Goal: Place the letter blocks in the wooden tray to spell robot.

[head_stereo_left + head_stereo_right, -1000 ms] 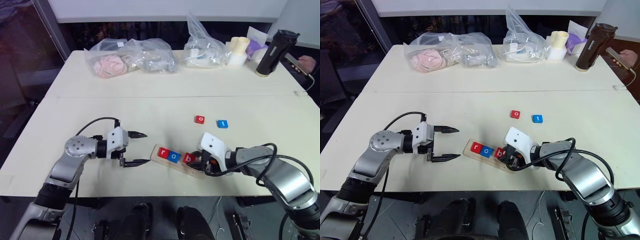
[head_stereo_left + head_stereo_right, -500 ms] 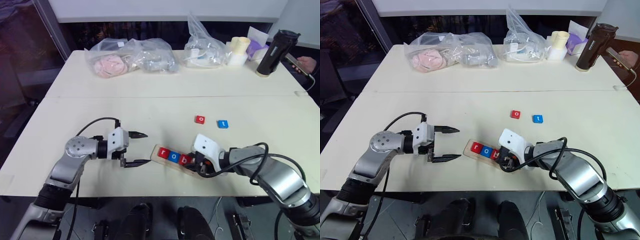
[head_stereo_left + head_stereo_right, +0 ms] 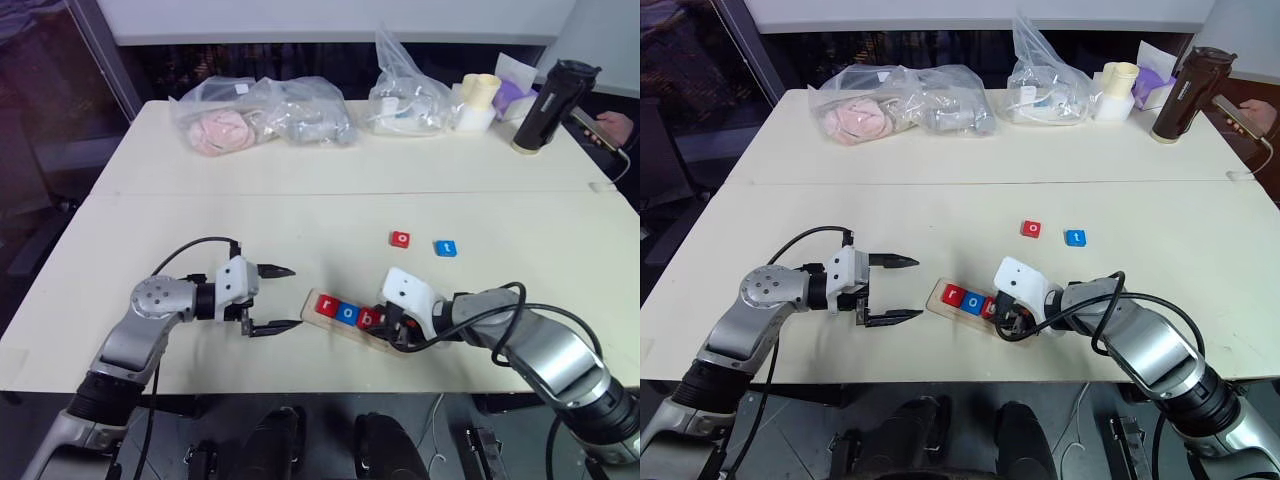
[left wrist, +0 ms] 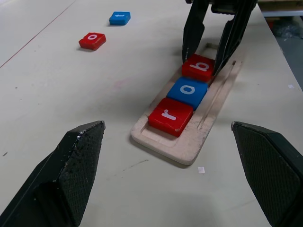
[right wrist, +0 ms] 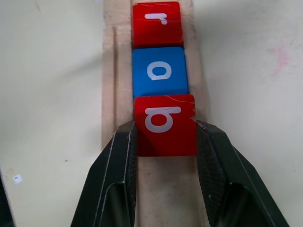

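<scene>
The wooden tray lies near the table's front edge. In it sit a red r block, a blue o block and a red b block, side by side. My right gripper is shut on the b block, one finger on each side, and the b touches the blue o. My left gripper stands open just left of the tray's end, holding nothing. A loose red o block and a blue t block lie on the table beyond the tray.
Clear plastic bags with soft items and another bag lie along the back. Cups and a dark bottle stand at the back right. A person's hand with a phone shows at the far right edge.
My right gripper has edged a little to the left along the tray with the red b block, bringing it against the blue o. The left gripper has not moved.
</scene>
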Available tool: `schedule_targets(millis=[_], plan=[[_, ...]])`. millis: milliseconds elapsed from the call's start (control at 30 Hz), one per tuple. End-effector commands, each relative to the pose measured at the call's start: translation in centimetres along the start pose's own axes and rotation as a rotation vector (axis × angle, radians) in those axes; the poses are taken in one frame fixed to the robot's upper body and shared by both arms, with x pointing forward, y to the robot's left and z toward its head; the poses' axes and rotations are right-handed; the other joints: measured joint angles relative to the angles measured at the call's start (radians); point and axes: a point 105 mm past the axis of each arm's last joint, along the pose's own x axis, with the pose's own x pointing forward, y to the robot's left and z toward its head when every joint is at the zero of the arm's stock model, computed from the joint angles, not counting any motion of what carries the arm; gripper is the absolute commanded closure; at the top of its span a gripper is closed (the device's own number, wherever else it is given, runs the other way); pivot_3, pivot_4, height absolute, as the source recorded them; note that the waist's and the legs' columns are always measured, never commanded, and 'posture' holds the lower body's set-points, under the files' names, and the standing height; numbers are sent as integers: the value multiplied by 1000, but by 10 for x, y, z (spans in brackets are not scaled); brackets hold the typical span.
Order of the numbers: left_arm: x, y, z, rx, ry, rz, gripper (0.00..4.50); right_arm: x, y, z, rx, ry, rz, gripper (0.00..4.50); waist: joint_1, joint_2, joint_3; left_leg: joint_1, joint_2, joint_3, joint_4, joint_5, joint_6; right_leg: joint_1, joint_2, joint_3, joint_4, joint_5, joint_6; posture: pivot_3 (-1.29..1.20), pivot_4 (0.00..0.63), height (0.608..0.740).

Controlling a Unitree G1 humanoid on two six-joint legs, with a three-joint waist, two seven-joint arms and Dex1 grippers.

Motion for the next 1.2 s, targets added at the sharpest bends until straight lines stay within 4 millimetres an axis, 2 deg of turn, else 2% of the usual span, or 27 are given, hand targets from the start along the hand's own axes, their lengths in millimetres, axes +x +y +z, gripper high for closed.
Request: schedule_targets(millis=[33,533,933,967,1100,1133,1200], plan=[[0,1,9,33,-19,4,0,-2,-1,6,-30,-19,-7,3382,0,0,0,0,0,0,0,0,0,0,0,0,0,0,0,0,150,738],[0,2,9,35,-21,8,0,-2,5,9,-35,-21,17,3382,0,0,0,0,0,0,0,0,0,0,0,0,0,0,0,0,150,738],[3,1,10,33,-26,1,0,-4,2,14,-34,-33,13,3382,0,0,0,0,0,0,0,0,0,0,0,0,0,0,0,0,150,738],[3,1,10,33,-26,2,0,-4,2,14,-34,-33,14,2331,0,0,0,0,0,0,0,0,0,0,0,0,0,0,0,0,150,738],[3,2,9,33,-26,2,0,-4,1,14,-38,-35,7,326,0,0,0,0,0,0,0,0,0,0,0,0,0,0,0,0,150,738],[3,2,10,33,-26,2,0,-4,1,14,-38,-35,5,65,0,0,0,0,0,0,0,0,0,0,0,0,0,0,0,0,150,738],[3,2,10,33,-27,1,0,-5,0,15,-39,-36,0,65,0,0,0,0,0,0,0,0,0,0,0,0,0,0,0,0,150,738]])
